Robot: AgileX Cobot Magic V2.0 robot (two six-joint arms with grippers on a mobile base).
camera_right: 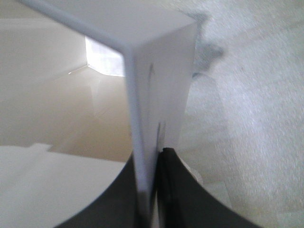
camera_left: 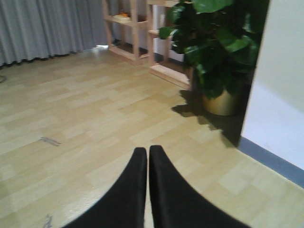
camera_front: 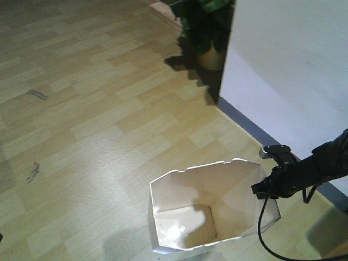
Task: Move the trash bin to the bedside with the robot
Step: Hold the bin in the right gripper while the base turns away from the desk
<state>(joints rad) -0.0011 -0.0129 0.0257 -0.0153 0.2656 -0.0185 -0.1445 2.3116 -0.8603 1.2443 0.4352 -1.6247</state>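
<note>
Trash bin of white plastic, with an octagonal cut-corner rim, tapering flat sides and a cream inside (camera_front: 209,209), hangs from the right gripper at six o'clock in the front view, above a pale wood-look plank floor (camera_front: 81,109) that stretches away to nine o'clock. At one o'clock a dark leafy plant in a gold pot (camera_front: 209,54) stands by the corner of a white wall with a grey skirting strip (camera_front: 293,65). At four o'clock the black right gripper (camera_front: 267,187) meets the bin's rim on its three o'clock side, with a black cable (camera_front: 259,225) looping below

Left wrist view: the left gripper (camera_left: 147,156) at six o'clock has its two black fingers pressed together on nothing. A grey curtain (camera_left: 47,28) hangs at ten o'clock and a light wooden shelf unit (camera_left: 137,33) stands at twelve

Right wrist view: the right gripper (camera_right: 154,159) pinches the bin's thin white wall, one finger inside and one outside

The grasp looks made, so the moving step seems to be in hand. No bed shows in any view, so the remaining way cannot be judged. Next, the base likely has to travel towards the bed while the pinch stays firm and the bin stays level, since a thin wall may slip or the bin may tip
</note>
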